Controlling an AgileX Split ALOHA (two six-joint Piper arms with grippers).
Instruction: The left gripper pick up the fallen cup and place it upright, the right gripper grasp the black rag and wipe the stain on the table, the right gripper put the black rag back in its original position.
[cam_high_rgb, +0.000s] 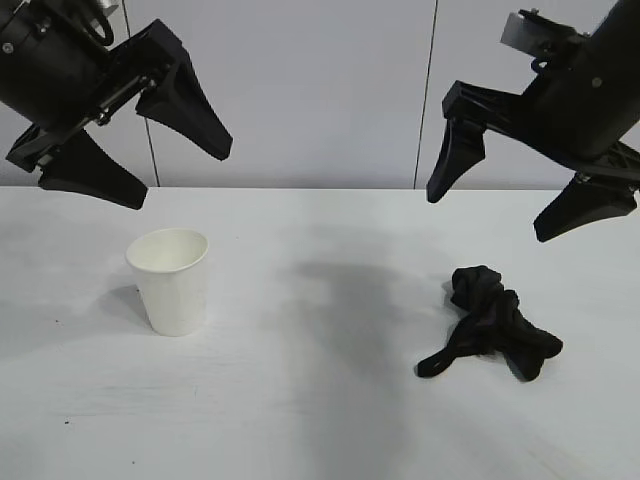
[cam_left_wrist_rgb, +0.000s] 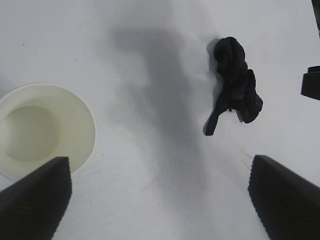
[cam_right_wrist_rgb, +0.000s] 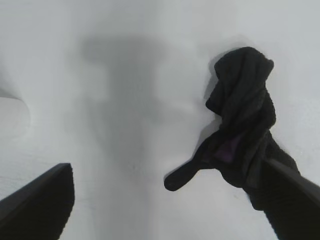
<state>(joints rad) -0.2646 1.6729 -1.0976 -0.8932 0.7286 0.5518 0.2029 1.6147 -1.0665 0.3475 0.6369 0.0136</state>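
Observation:
The white cup (cam_high_rgb: 170, 280) stands upright on the left of the white table (cam_high_rgb: 320, 420); it also shows in the left wrist view (cam_left_wrist_rgb: 37, 127). The black rag (cam_high_rgb: 490, 325) lies bunched on the table at the right, and shows in the left wrist view (cam_left_wrist_rgb: 235, 85) and the right wrist view (cam_right_wrist_rgb: 245, 125). My left gripper (cam_high_rgb: 185, 170) hangs open and empty, high above the cup. My right gripper (cam_high_rgb: 490, 215) hangs open and empty, high above the rag. No stain shows on the table.
A pale grey panelled wall (cam_high_rgb: 320, 90) stands behind the table's far edge. The arms cast soft shadows on the table's middle (cam_high_rgb: 340, 290).

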